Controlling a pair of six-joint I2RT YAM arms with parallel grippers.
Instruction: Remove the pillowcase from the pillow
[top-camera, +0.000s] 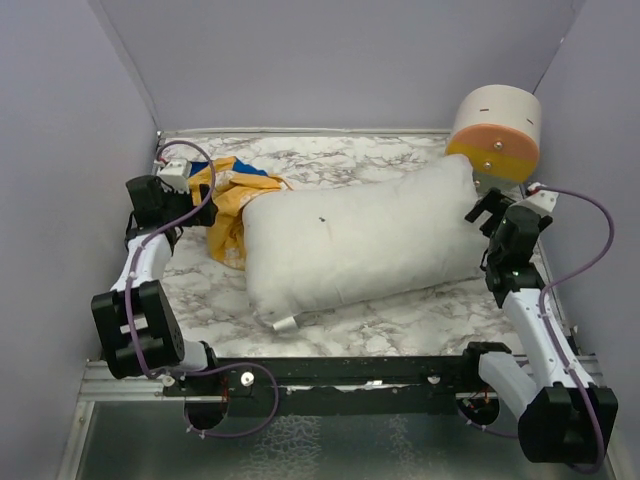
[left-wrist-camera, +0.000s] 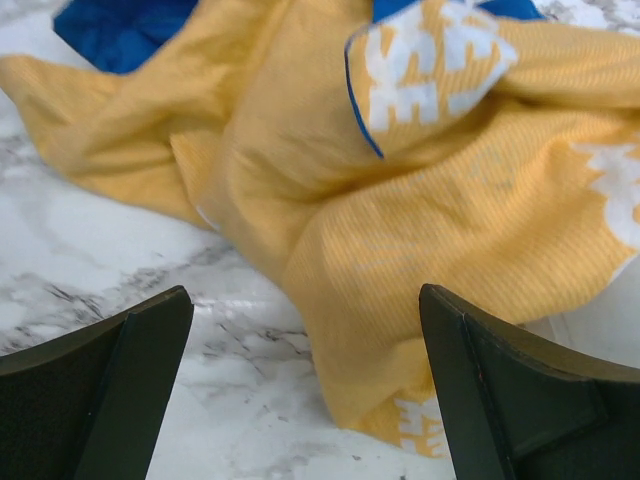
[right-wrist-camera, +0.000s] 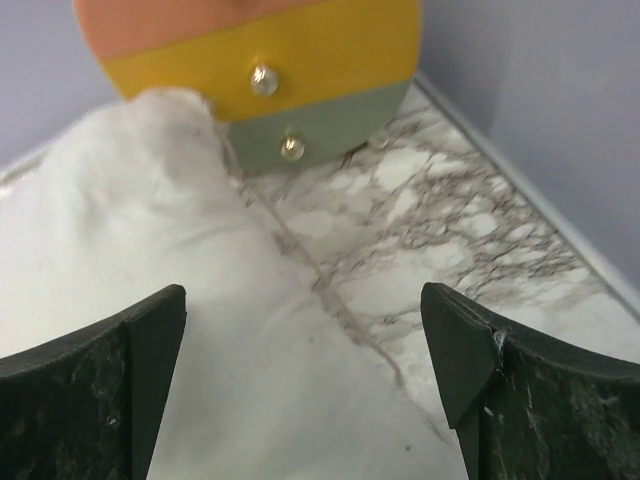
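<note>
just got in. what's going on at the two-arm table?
The pillowcase is already off. It lies crumpled, mostly yellow side up, on the marble table at the far left, beside the bare white pillow. The left hand is open and faces the crumpled cloth, holding nothing. The right hand is open too, at the pillow's right end near the cream-and-orange drum, gripping nothing. The job looks done.

You will find the pillow (top-camera: 360, 240) lying across the middle of the table (top-camera: 370, 160), its right end against the cylinder (top-camera: 493, 130) in the far right corner. The pillowcase (top-camera: 228, 200) lies bunched just beside the pillow's left end, toward the far left corner.
</note>
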